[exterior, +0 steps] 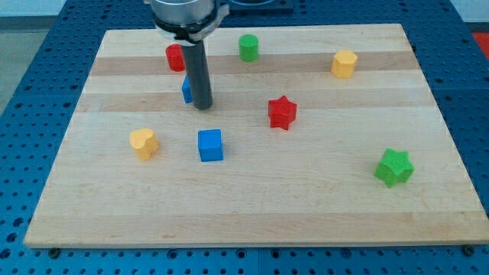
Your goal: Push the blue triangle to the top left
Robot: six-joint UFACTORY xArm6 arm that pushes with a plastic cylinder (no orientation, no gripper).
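Observation:
The blue triangle sits on the wooden board in the upper left part of the view. The rod hides most of it, so only a blue sliver shows on the rod's left. My tip rests on the board right against the block's right side. A red block, partly hidden by the rod, stands just above the blue triangle.
A green cylinder is at the top middle and a yellow block at the top right. A red star is at the centre, a blue cube below my tip, a yellow heart at left, a green star at right.

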